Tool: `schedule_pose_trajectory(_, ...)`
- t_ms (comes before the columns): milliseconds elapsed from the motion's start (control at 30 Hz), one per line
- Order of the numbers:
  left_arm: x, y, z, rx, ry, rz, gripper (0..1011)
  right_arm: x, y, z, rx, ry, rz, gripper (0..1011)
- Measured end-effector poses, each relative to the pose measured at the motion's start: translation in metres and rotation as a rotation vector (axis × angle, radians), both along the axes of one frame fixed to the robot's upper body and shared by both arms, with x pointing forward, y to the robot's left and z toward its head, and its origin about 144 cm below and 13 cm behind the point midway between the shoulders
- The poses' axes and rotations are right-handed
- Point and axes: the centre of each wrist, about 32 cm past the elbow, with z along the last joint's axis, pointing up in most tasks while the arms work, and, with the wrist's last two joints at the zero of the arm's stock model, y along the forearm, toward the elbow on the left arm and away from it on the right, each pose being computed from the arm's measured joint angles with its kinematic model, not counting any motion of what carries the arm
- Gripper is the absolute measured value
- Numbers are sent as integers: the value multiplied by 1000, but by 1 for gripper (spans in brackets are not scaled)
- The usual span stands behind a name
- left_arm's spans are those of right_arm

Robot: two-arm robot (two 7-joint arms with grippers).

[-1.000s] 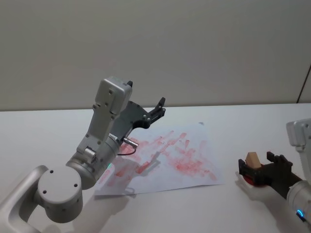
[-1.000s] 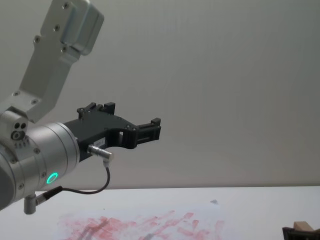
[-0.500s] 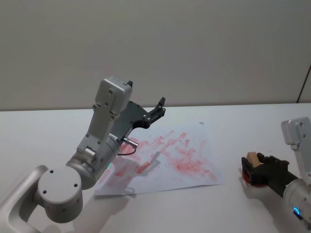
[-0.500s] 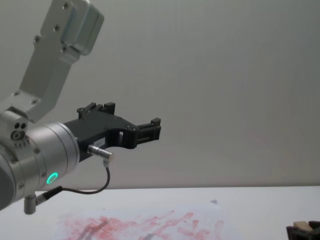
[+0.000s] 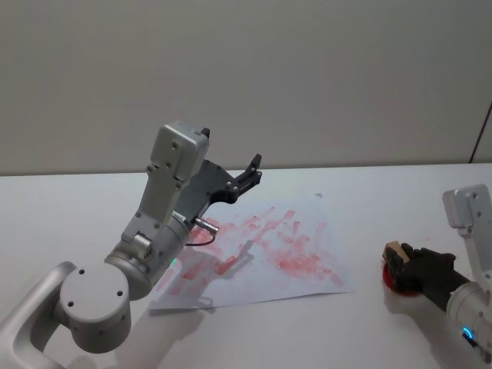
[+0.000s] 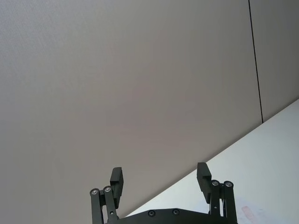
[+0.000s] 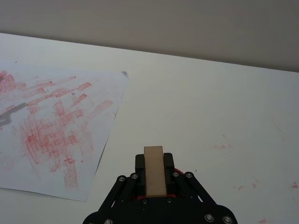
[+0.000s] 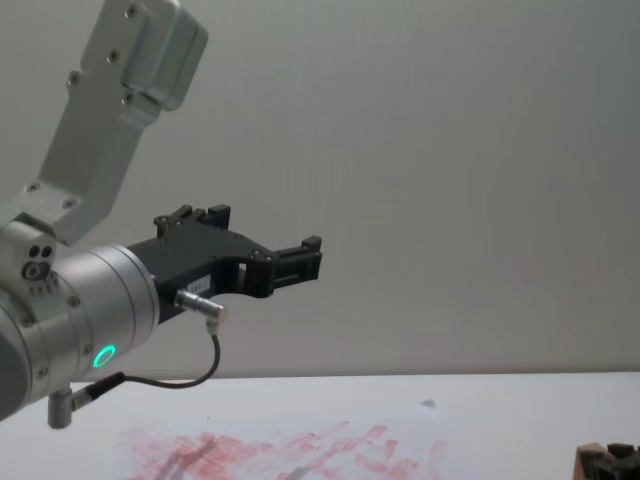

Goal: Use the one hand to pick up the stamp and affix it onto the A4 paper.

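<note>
The stamp (image 5: pixel 395 253), a light-tan wooden block, sits between the black fingers of my right gripper (image 5: pixel 400 261), which is shut on it low at the table's right side. In the right wrist view the stamp (image 7: pixel 154 173) stands upright in the right gripper (image 7: pixel 154 161), with a red pad showing just under it. The A4 paper (image 5: pixel 269 254), white with red-pink prints, lies flat to the left of the stamp; its near corner (image 7: pixel 79 186) lies left of the gripper. My left gripper (image 5: pixel 250 171) hangs open, raised above the paper's far edge.
A round red ink pad (image 5: pixel 389 280) lies on the white table (image 5: pixel 323 330) under the right gripper. The raised left arm (image 5: pixel 165 223) stands over the paper's left part. Small red smudges (image 7: pixel 224 145) mark the table right of the paper.
My right gripper has closed on the stamp at the red pad. The left arm has not moved.
</note>
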Motion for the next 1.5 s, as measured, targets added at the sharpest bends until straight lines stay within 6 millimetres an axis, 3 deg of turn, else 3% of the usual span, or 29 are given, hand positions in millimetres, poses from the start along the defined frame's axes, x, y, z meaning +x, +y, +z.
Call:
schedule_pose_trajectory(433, 0, 0, 0, 0, 0, 0, 1001, 8, 0, 11, -14, -76, 54, 213)
schedule_pose_trajectory(967, 0, 0, 0, 0, 0, 0, 1001, 44, 11, 29, 40, -201, 240, 213)
schedule_pose_trajectory(1500, 0, 0, 0, 0, 0, 0, 1001, 82, 29, 19, 127, -118, 445, 213)
